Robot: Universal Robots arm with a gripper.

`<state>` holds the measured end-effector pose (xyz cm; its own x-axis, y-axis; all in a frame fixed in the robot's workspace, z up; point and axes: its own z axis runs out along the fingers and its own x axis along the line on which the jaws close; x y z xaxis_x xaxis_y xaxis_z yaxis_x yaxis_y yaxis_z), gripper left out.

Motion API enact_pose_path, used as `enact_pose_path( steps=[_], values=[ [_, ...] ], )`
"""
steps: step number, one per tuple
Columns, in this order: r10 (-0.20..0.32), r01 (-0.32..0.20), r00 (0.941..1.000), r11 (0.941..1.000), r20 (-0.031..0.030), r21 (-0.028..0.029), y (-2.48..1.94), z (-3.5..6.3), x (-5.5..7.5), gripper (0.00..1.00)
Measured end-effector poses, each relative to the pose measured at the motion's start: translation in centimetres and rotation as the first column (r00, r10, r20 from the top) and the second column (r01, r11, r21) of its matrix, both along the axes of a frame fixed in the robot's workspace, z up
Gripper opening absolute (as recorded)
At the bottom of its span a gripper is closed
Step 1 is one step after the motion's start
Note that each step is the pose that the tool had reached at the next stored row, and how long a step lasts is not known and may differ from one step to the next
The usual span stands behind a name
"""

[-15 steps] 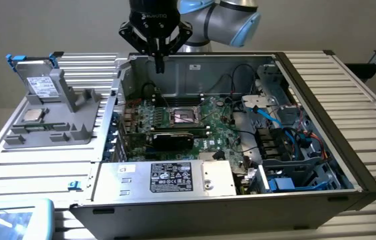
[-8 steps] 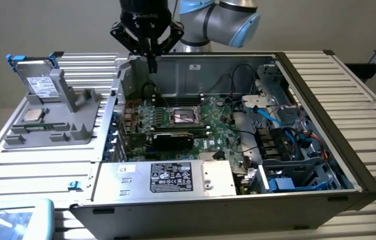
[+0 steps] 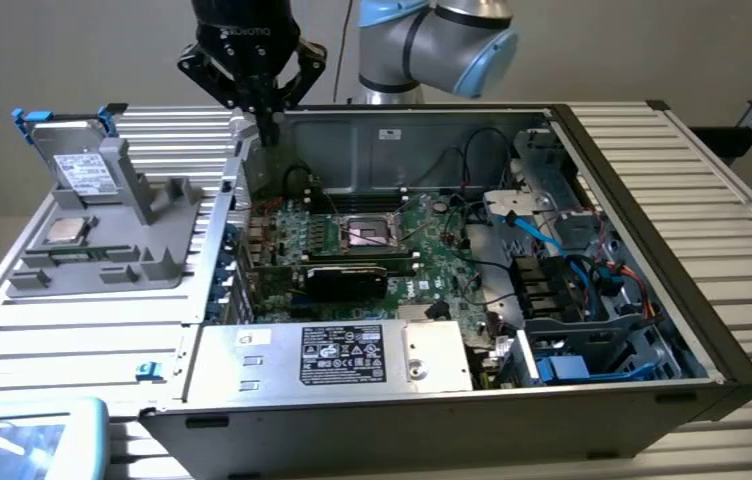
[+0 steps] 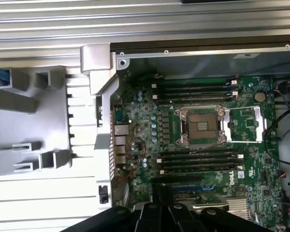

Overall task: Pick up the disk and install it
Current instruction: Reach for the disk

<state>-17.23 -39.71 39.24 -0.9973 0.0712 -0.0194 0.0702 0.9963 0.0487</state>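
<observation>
The gripper [image 3: 265, 120] hangs over the far corner of the open computer case [image 3: 696, 300], just above the case wall that separates the motherboard [image 3: 403, 255] from the grey holder [image 3: 149, 255] outside. Its two jaws stand pressed together at the tips, with nothing between them, so I judge it closed and empty.

The disk [image 3: 83, 168] is not in the case. It stands in the grey holder on the slatted table [image 3: 69, 330], leaning back a little, with its white label facing the camera and the blue carrier [image 3: 25, 120] framing it, with the end tabs sticking out at the top.

In the exterior view the disk lies at about eight o'clock from the gripper, well apart from it, with the case wall and part of the holder between them. Its long axis runs roughly from eleven o'clock to five o'clock in that view, so it is nearly upright and its upper edge is free. A small square processor chip [image 3: 67, 230] lies flat on the same holder, at about six o'clock from the disk. As I judge it, the picking up has not begun.
</observation>
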Motion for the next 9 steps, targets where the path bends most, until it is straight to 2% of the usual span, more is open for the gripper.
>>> enact_pose_path(
  steps=[9],
  values=[
    [0.000,0.000,1.0000,1.0000,0.0000,0.0001,0.32,-0.06,-4.1,0.11]
  ],
)
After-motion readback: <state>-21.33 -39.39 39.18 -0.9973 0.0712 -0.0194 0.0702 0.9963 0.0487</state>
